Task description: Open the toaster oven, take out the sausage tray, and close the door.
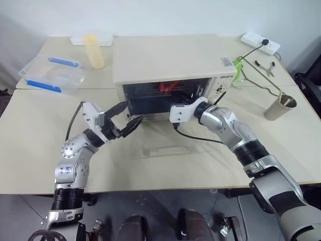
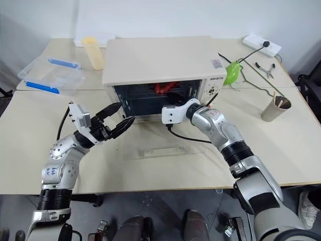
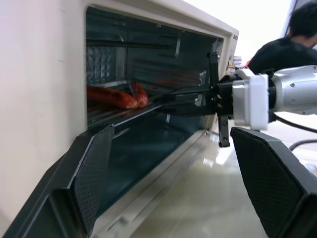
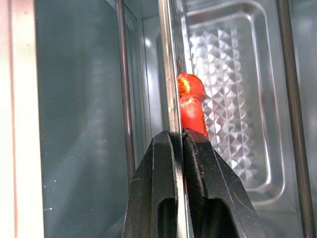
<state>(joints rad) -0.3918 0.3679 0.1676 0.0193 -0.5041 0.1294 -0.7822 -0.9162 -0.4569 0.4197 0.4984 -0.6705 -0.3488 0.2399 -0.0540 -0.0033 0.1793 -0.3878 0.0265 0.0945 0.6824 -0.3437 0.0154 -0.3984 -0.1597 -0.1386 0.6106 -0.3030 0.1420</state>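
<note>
Right pincer (image 4: 179,136) clamped on sausage tray (image 4: 171,74) front rim inside toaster oven (image 1: 165,63); tray's long axis runs across opening; left pincer (image 1: 124,116) spread, just outside

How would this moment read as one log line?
door: open flat | right gripper: shut on sausage tray rim | left gripper: open, empty
</note>
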